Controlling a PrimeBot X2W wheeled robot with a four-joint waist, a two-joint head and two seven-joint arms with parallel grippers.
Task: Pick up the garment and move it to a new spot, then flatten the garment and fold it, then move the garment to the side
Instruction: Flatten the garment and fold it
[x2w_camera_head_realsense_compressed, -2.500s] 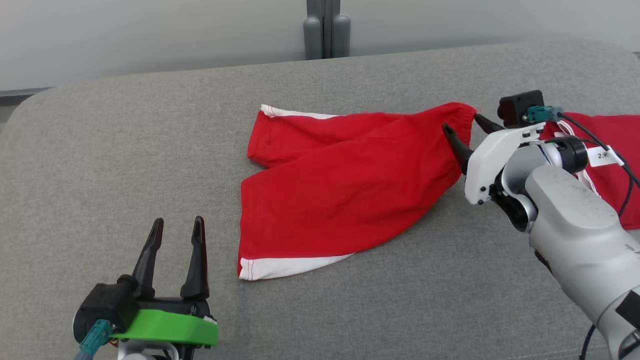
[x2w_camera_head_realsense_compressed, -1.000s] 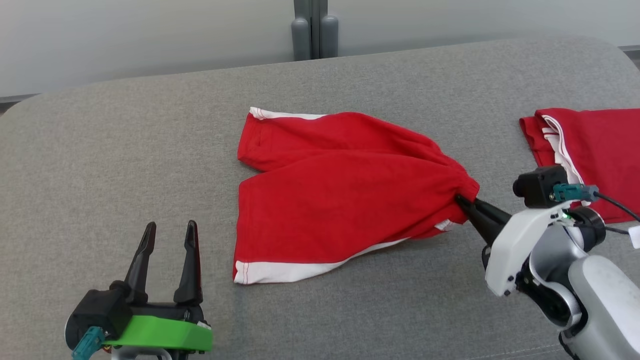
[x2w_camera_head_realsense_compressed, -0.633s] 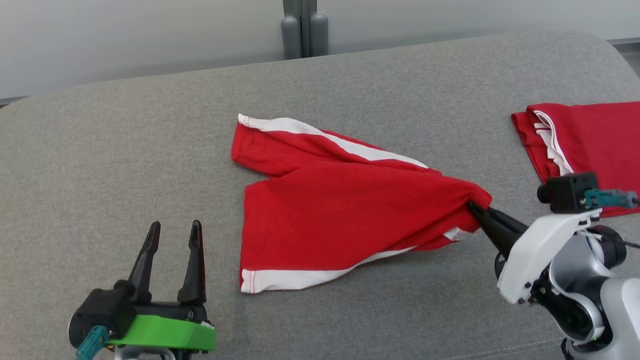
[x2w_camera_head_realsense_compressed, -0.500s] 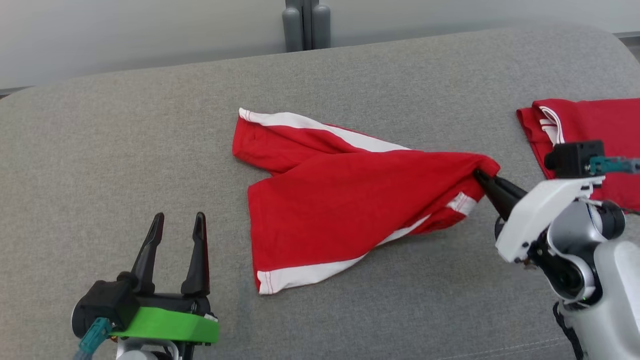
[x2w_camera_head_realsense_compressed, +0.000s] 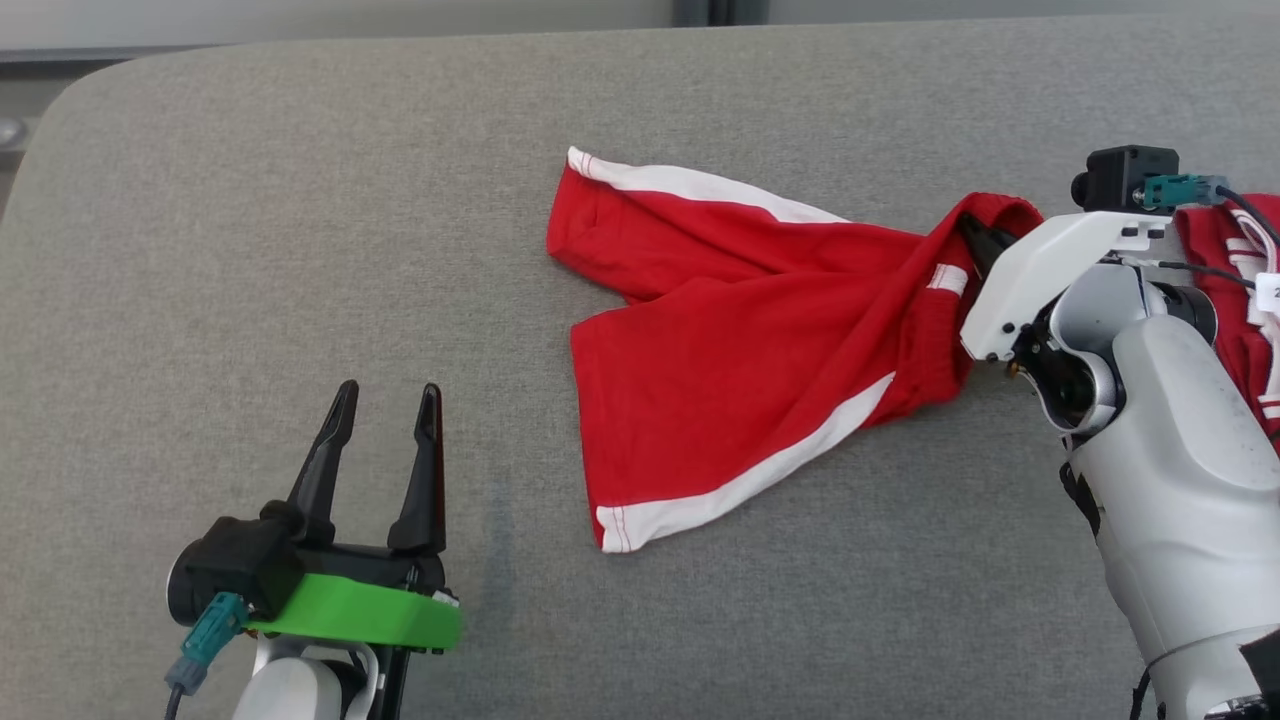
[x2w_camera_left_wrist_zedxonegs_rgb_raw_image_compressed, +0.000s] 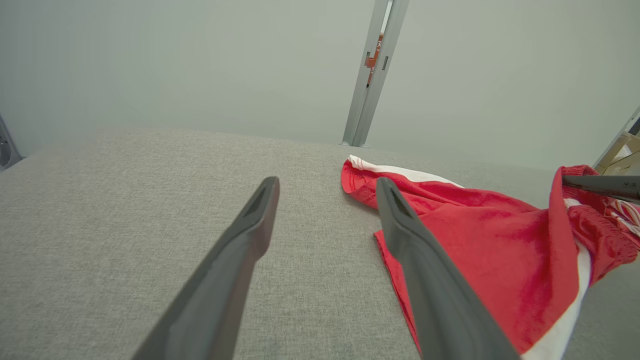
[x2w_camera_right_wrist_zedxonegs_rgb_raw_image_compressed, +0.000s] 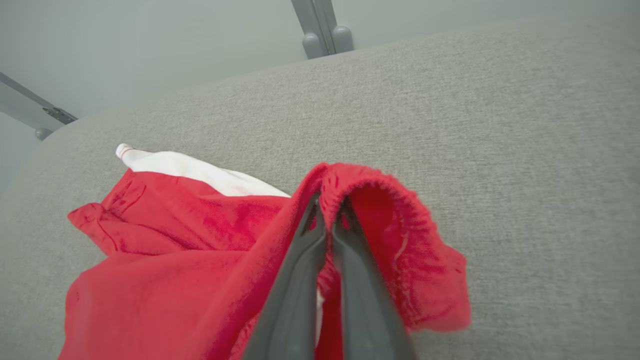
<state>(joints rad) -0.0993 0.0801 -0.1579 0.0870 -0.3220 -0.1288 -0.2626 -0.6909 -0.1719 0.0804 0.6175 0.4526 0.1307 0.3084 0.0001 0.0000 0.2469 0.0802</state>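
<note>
Red shorts (x2w_camera_head_realsense_compressed: 740, 340) lie right of centre on the grey upholstered surface (x2w_camera_head_realsense_compressed: 300, 250) in the head view, their legs trailing left with the white stripes showing. The right gripper (x2w_camera_head_realsense_compressed: 985, 240) is clamped on the bunched waistband (x2w_camera_head_realsense_compressed: 940, 350), and the left gripper (x2w_camera_head_realsense_compressed: 388, 395) hangs splayed and empty, well apart from the cloth. Another red garment (x2w_camera_head_realsense_compressed: 1235, 330) lies behind the right forearm. From the left wrist, the spread fingers frame bare upholstery, and the shorts rise toward the pinch at the right. From the right wrist, the fingers press together on a fold of elastic edge that loops over their tips. The fabric looks light and limp, so it should drape and drag. Flattening it likely calls for a hold at both waistband corners.
</note>
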